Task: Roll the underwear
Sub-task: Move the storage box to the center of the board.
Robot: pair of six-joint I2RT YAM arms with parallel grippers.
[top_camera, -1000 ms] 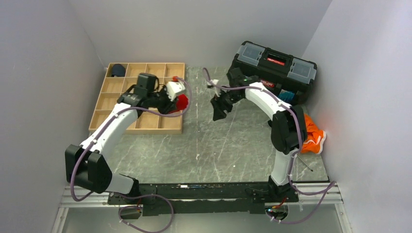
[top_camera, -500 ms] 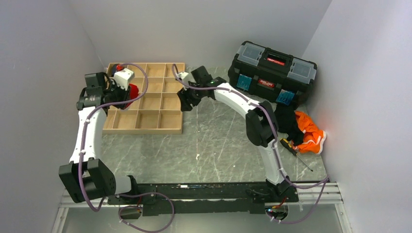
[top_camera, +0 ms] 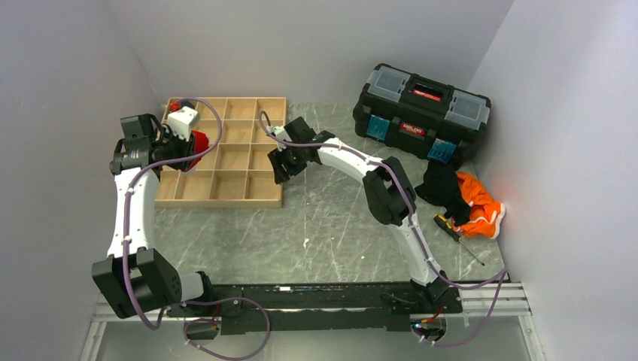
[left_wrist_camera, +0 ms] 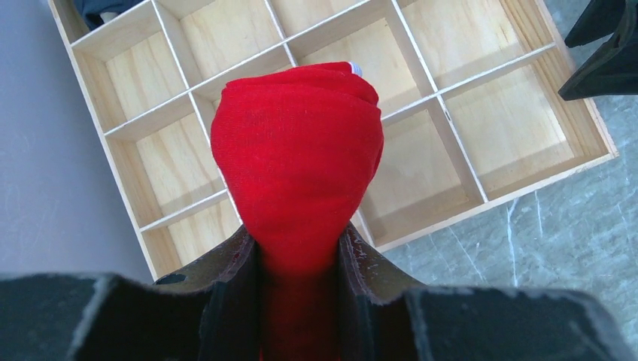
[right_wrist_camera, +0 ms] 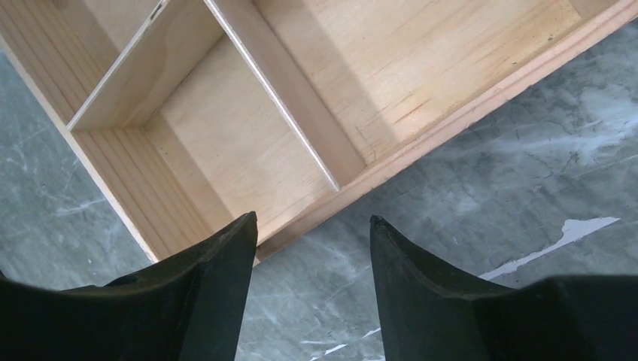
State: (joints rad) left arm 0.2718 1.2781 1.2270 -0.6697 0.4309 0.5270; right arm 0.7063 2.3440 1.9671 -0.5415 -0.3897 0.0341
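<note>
While the left arm reaches out over the wooden divider tray (top_camera: 218, 201), the left gripper (left_wrist_camera: 297, 254) is clamped tight on the underwear (left_wrist_camera: 297, 150). It's rolled into a fat red bundle that sticks out past the fingers (left_wrist_camera: 226, 271), with just a sliver of white trim peeking out at the far tip. From the top camera the bundle (top_camera: 198, 143) sits over the tray's left side, toward the back. I honestly can't tell which compartment it's lined up with, or whether it's touching the wood.

The right gripper (right_wrist_camera: 309, 226) has its jaws spread and nothing between them. It hangs just over the tray's outer rim (right_wrist_camera: 451, 120), where the wood meets the grey marble tabletop (top_camera: 331, 226). On the overhead view the right gripper (top_camera: 282, 167) is at the tray's right edge.

There's something dark tucked in the tray's corner compartment (left_wrist_camera: 105, 9), but only a scrap of it shows on the left wrist cam.

Off to the right are a black toolbox (top_camera: 421, 109), a black cloth (top_camera: 440, 184) and an orange cloth (top_camera: 481, 207) in a heap. Just in front of them is what looks like a screwdriver (top_camera: 451, 232).
</note>
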